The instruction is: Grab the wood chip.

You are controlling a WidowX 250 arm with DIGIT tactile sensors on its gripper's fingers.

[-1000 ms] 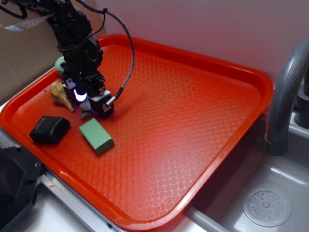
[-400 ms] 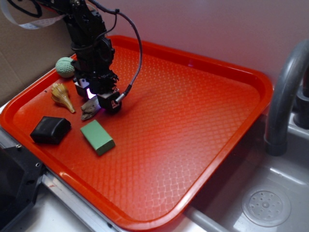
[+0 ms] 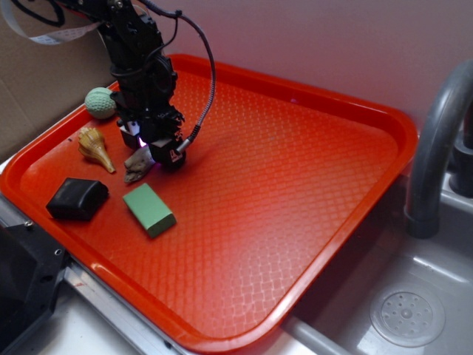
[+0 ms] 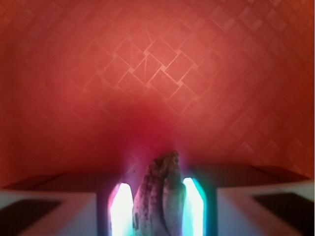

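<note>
The wood chip (image 3: 135,166), a jagged grey-brown sliver, is at the left of the orange tray (image 3: 295,185), its far end under the black gripper (image 3: 150,154). In the wrist view the wood chip (image 4: 160,196) stands between the two glowing pads, filling the gap. The right pad (image 4: 193,204) presses against it and the left pad (image 4: 120,209) sits tight at its side. The gripper (image 4: 157,196) is shut on the chip, just above the tray surface (image 4: 157,73).
A green block (image 3: 148,208) lies just in front of the chip. A tan seashell (image 3: 94,146), a black object (image 3: 76,198) and a green ball (image 3: 100,103) lie to the left. A grey faucet (image 3: 436,140) and sink (image 3: 406,310) are on the right.
The gripper has shifted right and slightly back along the tray, uncovering the green ball. The chip now shows more from under the fingers, its near end still by the tray.
</note>
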